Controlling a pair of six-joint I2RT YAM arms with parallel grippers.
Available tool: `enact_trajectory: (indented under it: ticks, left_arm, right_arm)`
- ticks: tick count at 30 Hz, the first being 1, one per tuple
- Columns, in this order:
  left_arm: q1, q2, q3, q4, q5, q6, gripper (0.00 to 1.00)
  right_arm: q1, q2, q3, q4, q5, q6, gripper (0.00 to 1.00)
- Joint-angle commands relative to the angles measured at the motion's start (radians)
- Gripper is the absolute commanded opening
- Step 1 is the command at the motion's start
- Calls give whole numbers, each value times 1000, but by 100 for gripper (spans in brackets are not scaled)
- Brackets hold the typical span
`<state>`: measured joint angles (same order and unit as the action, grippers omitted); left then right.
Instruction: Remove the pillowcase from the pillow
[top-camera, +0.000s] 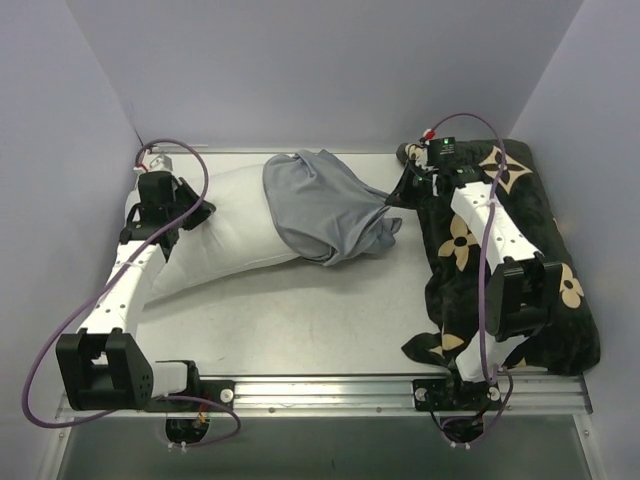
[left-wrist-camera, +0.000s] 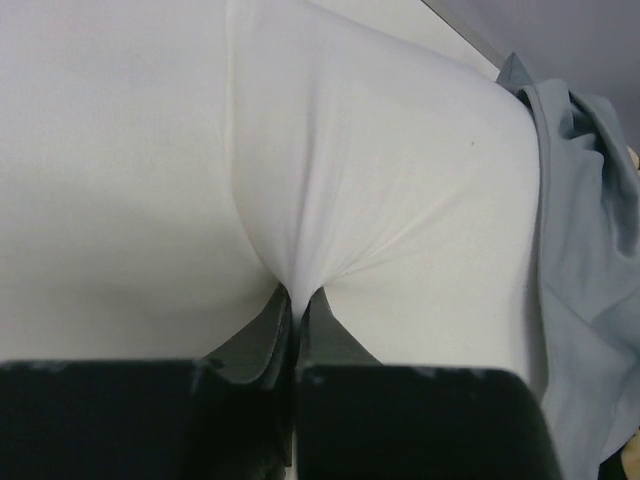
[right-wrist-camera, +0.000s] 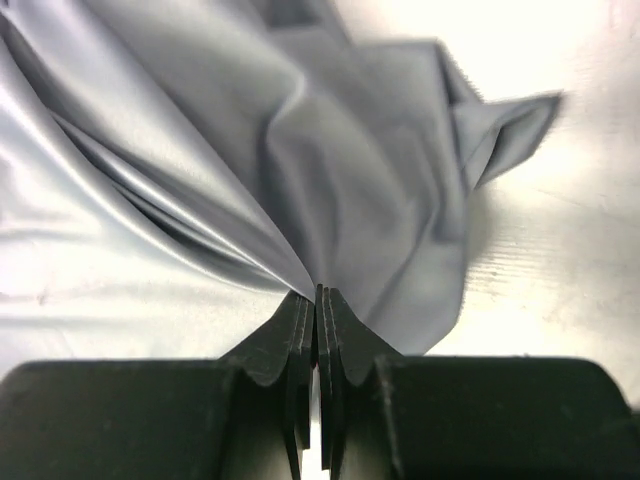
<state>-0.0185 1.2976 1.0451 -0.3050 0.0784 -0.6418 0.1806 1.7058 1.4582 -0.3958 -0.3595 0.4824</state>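
Observation:
The white pillow (top-camera: 215, 235) lies across the left and middle of the table, its left end bare. The blue-grey pillowcase (top-camera: 325, 205) is bunched over its right end. My left gripper (top-camera: 183, 222) is shut on a pinch of the pillow's white cloth (left-wrist-camera: 290, 262) at the left end. My right gripper (top-camera: 398, 193) is shut on the pillowcase's right edge; the grey cloth (right-wrist-camera: 330, 180) fans out from its closed tips (right-wrist-camera: 318, 292). The pillowcase also shows at the right of the left wrist view (left-wrist-camera: 580, 250).
A black cushion with tan flower motifs (top-camera: 540, 300) lies along the right side under my right arm. Purple-grey walls close in the back and sides. A metal rail (top-camera: 320, 385) runs along the near edge.

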Motion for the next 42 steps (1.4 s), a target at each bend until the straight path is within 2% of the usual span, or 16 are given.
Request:
enact_trajectory:
  ticks: [1, 5, 10, 12, 18, 19, 21, 23, 27, 28, 32, 37, 38, 40, 41, 42]
  left_arm:
    - [178, -57, 55, -91, -290, 94, 0]
    - [230, -63, 59, -91, -240, 93, 0]
    - [235, -50, 67, -98, -233, 102, 0]
    - [238, -47, 69, -97, -235, 105, 0]
    - [235, -34, 75, -92, -197, 105, 0]
    - [235, -32, 76, -89, -178, 108, 0]
    - [221, -29, 69, -76, -116, 110, 0]
    - [195, -11, 75, -66, -79, 120, 0]
    - [103, -9, 73, -94, -34, 125, 0]
    - [47, -18, 64, -95, -52, 114, 0]
    - [-61, -81, -28, -91, -138, 79, 0]
    - [-133, -121, -121, -59, -129, 25, 0]
    - [-155, -126, -135, -59, -164, 22, 0]
    - [-156, -126, -151, -55, -173, 31, 0]
    - [-155, -126, -145, -62, -180, 40, 0]
    - [-158, -124, -122, -80, -178, 57, 2]
  right_arm:
    - [-167, -72, 66, -146, 240, -65, 0]
    - [-260, -81, 114, -172, 264, -57, 0]
    - [-315, -67, 160, -210, 324, -67, 0]
    - [-337, -61, 163, -215, 305, -62, 0]
    - [-311, -83, 206, -221, 294, -61, 0]
    - [-309, -87, 217, -221, 227, -56, 0]
    - [-250, -84, 241, -222, 198, -62, 0]
    - [-138, -83, 269, -233, 222, -93, 0]
    - [-7, -52, 294, -232, 263, -103, 0]
    - [5, -38, 307, -233, 263, -103, 0]
    - [43, 20, 334, -242, 292, -102, 0]
    - [117, 35, 255, -221, 347, -128, 11]
    - [125, 37, 237, -216, 356, -133, 23]
    - [141, 20, 219, -213, 395, -142, 38]
    - [146, 8, 214, -212, 399, -143, 51]
    - [149, -15, 205, -209, 399, -145, 55]
